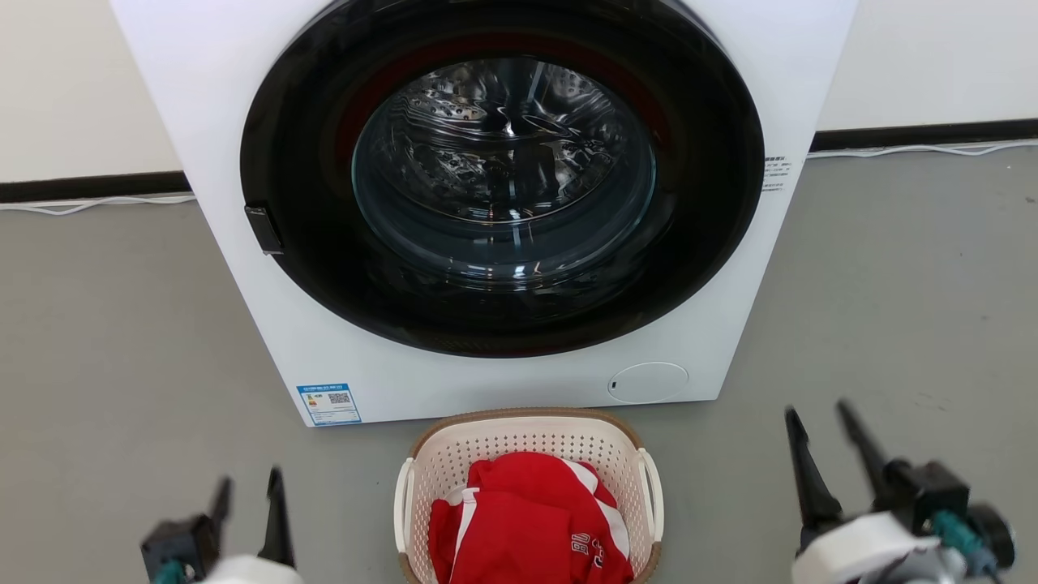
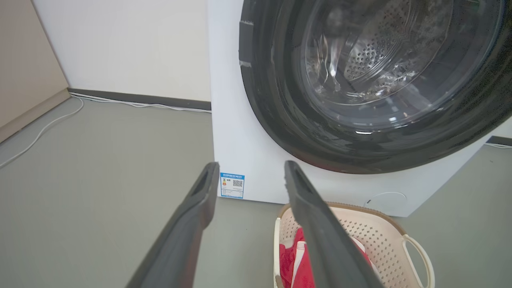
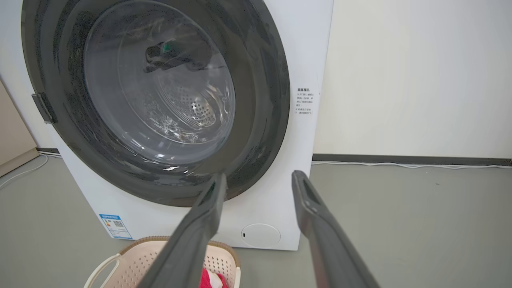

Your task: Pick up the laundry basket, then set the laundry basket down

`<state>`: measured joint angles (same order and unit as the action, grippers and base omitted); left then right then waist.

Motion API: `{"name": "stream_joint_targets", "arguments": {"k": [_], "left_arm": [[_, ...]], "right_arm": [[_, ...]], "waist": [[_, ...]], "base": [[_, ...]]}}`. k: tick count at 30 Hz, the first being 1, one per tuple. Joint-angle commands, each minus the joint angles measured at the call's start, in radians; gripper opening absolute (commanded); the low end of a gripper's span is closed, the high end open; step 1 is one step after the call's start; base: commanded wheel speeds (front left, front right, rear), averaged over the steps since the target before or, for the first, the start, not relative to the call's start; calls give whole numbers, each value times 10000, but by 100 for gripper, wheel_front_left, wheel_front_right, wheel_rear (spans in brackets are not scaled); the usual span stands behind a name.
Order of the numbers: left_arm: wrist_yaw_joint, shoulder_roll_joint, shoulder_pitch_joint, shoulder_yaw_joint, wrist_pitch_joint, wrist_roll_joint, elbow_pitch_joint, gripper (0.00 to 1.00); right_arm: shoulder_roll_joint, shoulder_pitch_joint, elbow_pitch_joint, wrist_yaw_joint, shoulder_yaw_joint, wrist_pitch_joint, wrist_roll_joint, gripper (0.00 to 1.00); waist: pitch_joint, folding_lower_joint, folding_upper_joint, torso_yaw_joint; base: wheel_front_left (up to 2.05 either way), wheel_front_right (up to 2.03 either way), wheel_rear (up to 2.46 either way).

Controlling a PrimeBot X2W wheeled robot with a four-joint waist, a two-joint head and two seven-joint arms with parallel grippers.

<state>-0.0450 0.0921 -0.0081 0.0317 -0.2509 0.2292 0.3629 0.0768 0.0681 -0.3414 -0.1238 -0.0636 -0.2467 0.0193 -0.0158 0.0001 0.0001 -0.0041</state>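
In the head view, we see the laundry basket (image 1: 454,462) at the bottom centre of the frame. It stands on the grey floor (image 1: 122,324) just in front of a white washing machine (image 1: 705,357), whose round dark door (image 1: 308,243) fills the upper middle. A red garment (image 1: 527,519) with white stripes lies inside the basket. Our left gripper (image 1: 250,485) sits at the lower left, its two dark fingers parted and holding nothing, apart from the basket. Our right gripper (image 1: 817,412) sits at the lower right, fingers likewise spread and empty, apart from the basket. In both wrist views the fingers point toward the washing machine, with the basket low in the frame
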Motion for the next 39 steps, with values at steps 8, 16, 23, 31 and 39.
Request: {"name": "stream_joint_targets", "arguments": {"k": [8, 16, 23, 31, 39], "left_arm": [[62, -120, 90, 72, 223, 462, 343, 0], [175, -140, 51, 93, 429, 1365, 212, 0], [273, -157, -4, 122, 613, 2141, 111, 0], [399, -180, -85, 176, 865, 3133, -3, 0], [511, -199, -160, 228, 1093, 4016, -101, 0]], "right_arm": [[-89, -166, -341, -1, -82, 196, 526, 0], [-101, -168, -215, -5, -73, 396, 1570, 0], [-111, -148, -122, -9, -79, 575, 2466, 0], [-124, -106, -24, -14, -108, 825, 3609, 0], [-136, -66, 59, -19, -139, 1054, 4627, 0]], "waist": [[-1, 9, -1, 1], [16, 0, -1, 4], [29, 0, -1, 6], [43, 0, -1, 9], [55, 0, -1, 12]], "base": [[0, 0, 0], [0, 0, 0], [0, 0, 0], [0, 0, 0], [0, 0, 0]]}}
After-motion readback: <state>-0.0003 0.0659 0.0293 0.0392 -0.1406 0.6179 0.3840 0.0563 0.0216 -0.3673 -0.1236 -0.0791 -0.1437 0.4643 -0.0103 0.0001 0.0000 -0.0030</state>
